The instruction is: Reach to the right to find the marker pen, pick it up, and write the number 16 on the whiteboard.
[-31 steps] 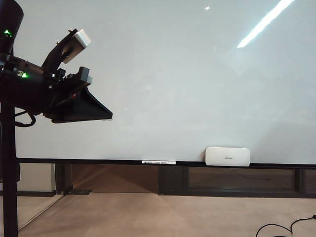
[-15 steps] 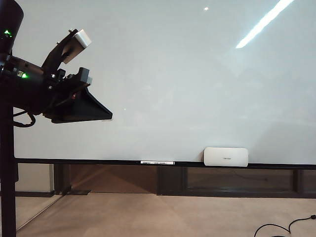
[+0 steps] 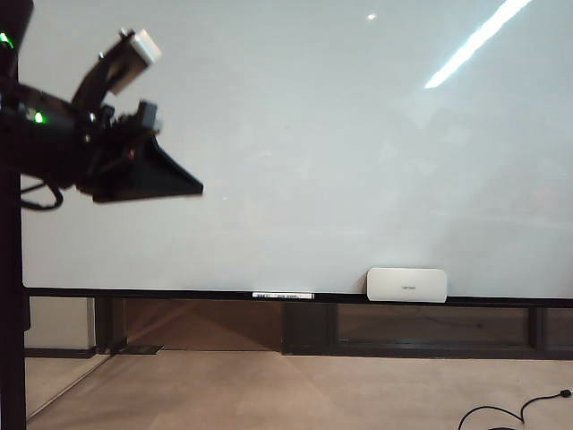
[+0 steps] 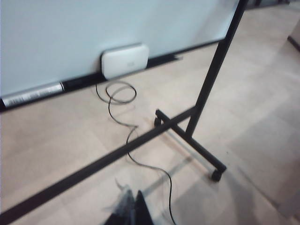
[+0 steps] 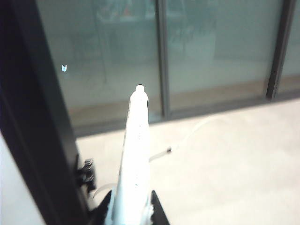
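The whiteboard [image 3: 340, 134] fills the exterior view, glossy white in a thin black frame; the number 16 is not in view on it. My left gripper [image 3: 183, 188], black and wedge-shaped, hangs in front of the board's upper left. In the left wrist view its tips [image 4: 133, 194] stand together, shut on nothing, over the floor, with the whiteboard [image 4: 70, 28] beyond. My right gripper [image 5: 130, 194] is out of the exterior view. In the right wrist view it is shut on the marker pen [image 5: 135, 154], a white barrel pointing away from the jaws.
A white eraser [image 3: 406, 284] sits on the board's lower ledge beside a white labelled strip [image 3: 283, 295]. A black stand on casters [image 4: 215, 174] and a loose cable [image 4: 117, 93] lie on the floor. A black post [image 5: 42, 140] runs beside the pen, glass panels behind.
In the exterior view my left arm has lifted a little. The eraser and the board stay put.
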